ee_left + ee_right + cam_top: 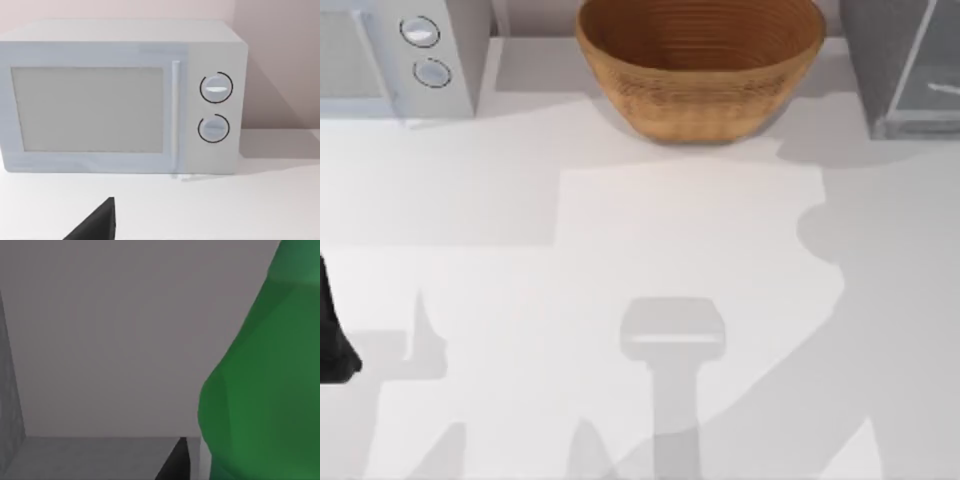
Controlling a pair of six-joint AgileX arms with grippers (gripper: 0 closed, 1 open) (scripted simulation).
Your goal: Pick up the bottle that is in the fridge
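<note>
**Mia:** Where is the green bottle (pixel 265 390)?

**Ben:** The right wrist view has it very close to the camera. It is big, bright green and round at the shoulder. Behind it is a plain grey back wall, and there is a grey speckled side wall and a grey floor. So the bottle is inside the fridge (pixel 900 70).

**Mia:** Where is the fridge on the table (pixel 620 260)?

**Ben:** At the far right corner in the top view. It is a grey box with a pale see-through door panel.

**Mia:** Is the right gripper holding the bottle?

**Ben:** I cannot tell. One dark finger tip (pixel 175 462) pokes up just beside the bottle, low down near the fridge floor. It is so close that I cannot say if it touches.

**Mia:** And the left arm (pixel 335 330)?

**Ben:** It is a dark shape at the left edge of the table in the top view, near the front. Its wrist camera faces the microwave (pixel 125 95) straight on. A black finger tip (pixel 97 225) shows low down, over the white table. I cannot tell if that gripper is open or closed either.

**Mia:** What else is there?

**Ben:** A big woven bowl (pixel 700 65) sits at the back, between the microwave and the fridge. The microwave is at the far left and has two round knobs (pixel 216 107), one above the other.
</note>
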